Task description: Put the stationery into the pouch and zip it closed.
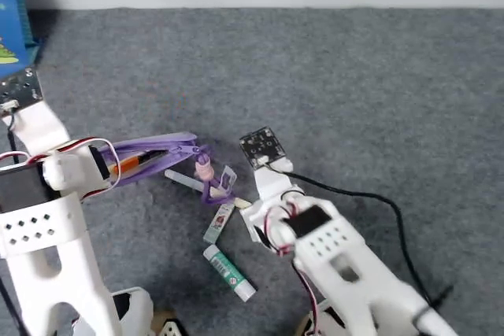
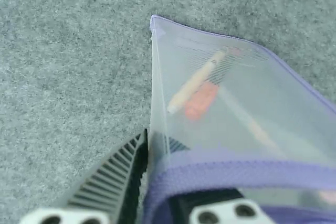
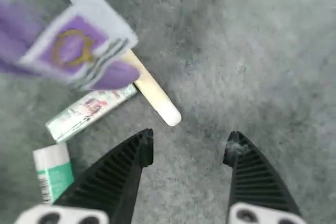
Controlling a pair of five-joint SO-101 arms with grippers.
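Observation:
A translucent pouch (image 1: 153, 153) with a purple zipper edge is held up off the grey carpet by my left gripper (image 1: 110, 164), which is shut on its edge. In the left wrist view the pouch (image 2: 226, 103) holds a pencil (image 2: 191, 85) and an orange item (image 2: 202, 99), and the gripper (image 2: 157, 142) pinches its side seam. My right gripper (image 3: 189, 150) is open just above the carpet, near the end of a cream stick (image 3: 152, 93). A green-and-white glue stick (image 1: 228, 273), a small label-wrapped tube (image 1: 219, 222) and a white pen (image 1: 185, 182) lie loose beside the pouch.
A purple strap with a white tag (image 1: 227, 180) hangs from the pouch's zipper over the loose items. A blue box (image 1: 12, 13) stands at the far left edge. Bare grey carpet (image 1: 378, 84) stretches to the right and back. A black cable (image 1: 378, 198) trails behind the right arm.

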